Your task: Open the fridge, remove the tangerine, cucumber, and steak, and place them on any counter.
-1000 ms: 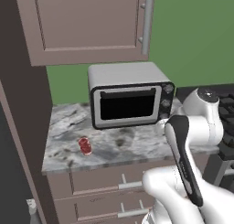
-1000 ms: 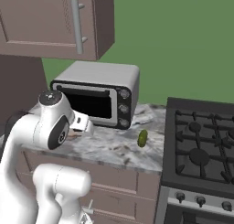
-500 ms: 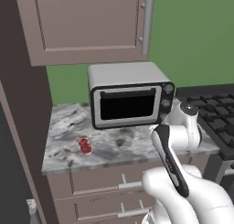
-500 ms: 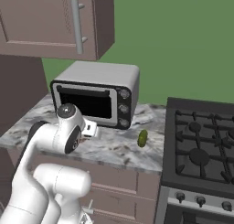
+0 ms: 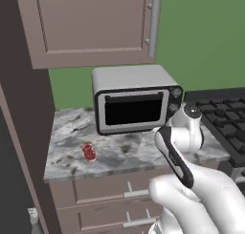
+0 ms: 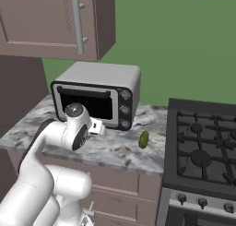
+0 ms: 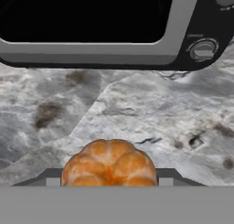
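Observation:
The tangerine [image 7: 109, 164] is an orange, segmented ball low in the hand view. My gripper [image 7: 109, 181] is shut on it, a dark finger [image 7: 170, 175] showing on each side. It hangs just above the marbled counter [image 7: 137, 113], in front of the toaster oven. The red steak [image 5: 88, 152] lies on the counter's left part [image 5: 67, 147]. The dark green cucumber [image 6: 144, 139] lies on the counter [image 6: 120, 149] close to the stove. In the base views the arm's wrist [image 6: 94, 127] covers the fingers. The fridge is out of view.
A grey toaster oven [image 5: 135, 100] [image 6: 99, 93] [image 7: 114, 26] stands at the back of the counter. The black stovetop [image 6: 203, 146] adjoins the counter on the right. A wall cabinet [image 5: 91, 25] hangs above. Taupe drawers [image 5: 105, 192] sit below.
The arm has reached forward toward the toaster oven with the tangerine still in its grip. Steak and cucumber lie where they were.

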Tool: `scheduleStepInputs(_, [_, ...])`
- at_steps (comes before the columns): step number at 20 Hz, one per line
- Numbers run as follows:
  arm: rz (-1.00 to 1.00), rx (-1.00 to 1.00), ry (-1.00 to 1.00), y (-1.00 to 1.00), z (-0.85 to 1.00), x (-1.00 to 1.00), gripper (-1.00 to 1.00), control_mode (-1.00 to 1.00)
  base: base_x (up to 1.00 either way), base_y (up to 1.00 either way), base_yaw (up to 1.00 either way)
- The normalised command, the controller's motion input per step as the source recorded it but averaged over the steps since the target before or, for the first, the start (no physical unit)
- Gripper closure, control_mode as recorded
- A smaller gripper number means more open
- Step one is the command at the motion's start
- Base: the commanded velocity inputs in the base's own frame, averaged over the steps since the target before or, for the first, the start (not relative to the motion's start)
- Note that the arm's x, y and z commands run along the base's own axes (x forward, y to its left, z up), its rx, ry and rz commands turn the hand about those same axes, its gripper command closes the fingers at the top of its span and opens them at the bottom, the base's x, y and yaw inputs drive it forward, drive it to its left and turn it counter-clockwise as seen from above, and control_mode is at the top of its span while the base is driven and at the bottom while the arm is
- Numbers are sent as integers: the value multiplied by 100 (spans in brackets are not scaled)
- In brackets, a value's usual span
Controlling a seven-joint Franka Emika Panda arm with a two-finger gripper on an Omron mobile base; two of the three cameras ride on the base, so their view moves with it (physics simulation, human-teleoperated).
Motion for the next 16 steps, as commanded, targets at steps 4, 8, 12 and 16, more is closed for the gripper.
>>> scheduleStepInputs(4, [0,0,0,0,-51,0,100,-100,0,0,0])
scheduleStepInputs(8, [0,0,2,0,-50,0,100,-100,0,0,0])
scheduleStepInputs(12, [0,0,0,0,-37,3,100,-100,0,0,0])
scheduleStepInputs(16, [0,0,2,0,-47,25,100,-100,0,0,0])
